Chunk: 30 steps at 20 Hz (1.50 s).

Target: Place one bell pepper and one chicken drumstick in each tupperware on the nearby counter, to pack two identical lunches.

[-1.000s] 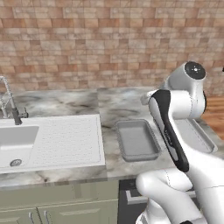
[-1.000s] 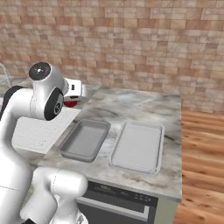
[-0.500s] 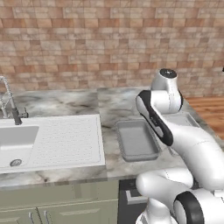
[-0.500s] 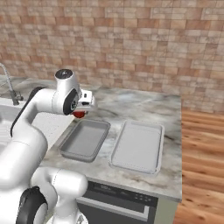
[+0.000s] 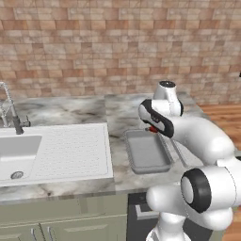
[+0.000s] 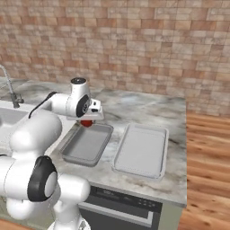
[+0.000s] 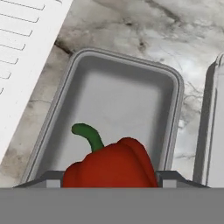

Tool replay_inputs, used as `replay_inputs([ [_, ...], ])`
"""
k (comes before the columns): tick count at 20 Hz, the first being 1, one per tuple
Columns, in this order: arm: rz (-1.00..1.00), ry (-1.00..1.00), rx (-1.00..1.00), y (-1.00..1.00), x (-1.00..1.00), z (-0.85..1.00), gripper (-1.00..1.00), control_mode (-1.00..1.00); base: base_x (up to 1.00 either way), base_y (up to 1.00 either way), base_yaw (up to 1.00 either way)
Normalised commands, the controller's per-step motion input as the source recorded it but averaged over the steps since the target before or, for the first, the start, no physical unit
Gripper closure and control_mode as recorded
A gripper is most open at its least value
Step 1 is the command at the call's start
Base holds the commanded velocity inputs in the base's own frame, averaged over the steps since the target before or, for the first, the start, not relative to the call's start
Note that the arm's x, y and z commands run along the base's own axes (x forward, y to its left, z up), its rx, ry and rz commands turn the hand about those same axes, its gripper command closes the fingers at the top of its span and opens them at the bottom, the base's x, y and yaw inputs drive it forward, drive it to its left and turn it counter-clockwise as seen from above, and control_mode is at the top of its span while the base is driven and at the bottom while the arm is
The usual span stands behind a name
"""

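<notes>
My hand (image 7: 111, 181) is clamped on a red pepper (image 7: 111, 166), hanging over the far end of the narrower tupperware (image 7: 65, 100), which holds nothing yet. The pepper looks light, firm and glossy, so I judge it slippery; gripping its broad flanks suits it better than the thin stem. In the left base view the hand (image 5: 151, 129) sits at that tupperware's (image 5: 147, 151) far end on the marbled bench (image 5: 117, 108). In the right base view the pepper (image 6: 86, 123) hangs above it, the wider tupperware (image 6: 140, 150) just beside; brick wall behind.
</notes>
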Motion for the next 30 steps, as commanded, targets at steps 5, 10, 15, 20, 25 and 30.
replay_inputs([
  [5,0.02,0.0,0.0,0.0,0.4,-0.6,1.0,-1.0,0.0,0.0,0.0],
  [10,0.02,0.0,0.0,0.0,0.32,-0.59,1.0,-1.0,0.0,0.0,0.0],
  [15,0.0,0.0,0.0,0.0,0.32,-0.53,1.0,-1.0,0.0,0.0,0.0],
  [20,0.0,0.0,0.0,0.01,0.34,-0.43,1.0,-1.0,0.0,0.0,0.0],
  [25,0.0,0.0,0.0,0.09,0.47,-0.35,-1.0,-1.0,0.0,0.0,0.0],
  [30,0.0,0.0,0.0,0.06,0.27,-0.02,-1.0,-1.0,0.0,0.0,0.0],
])
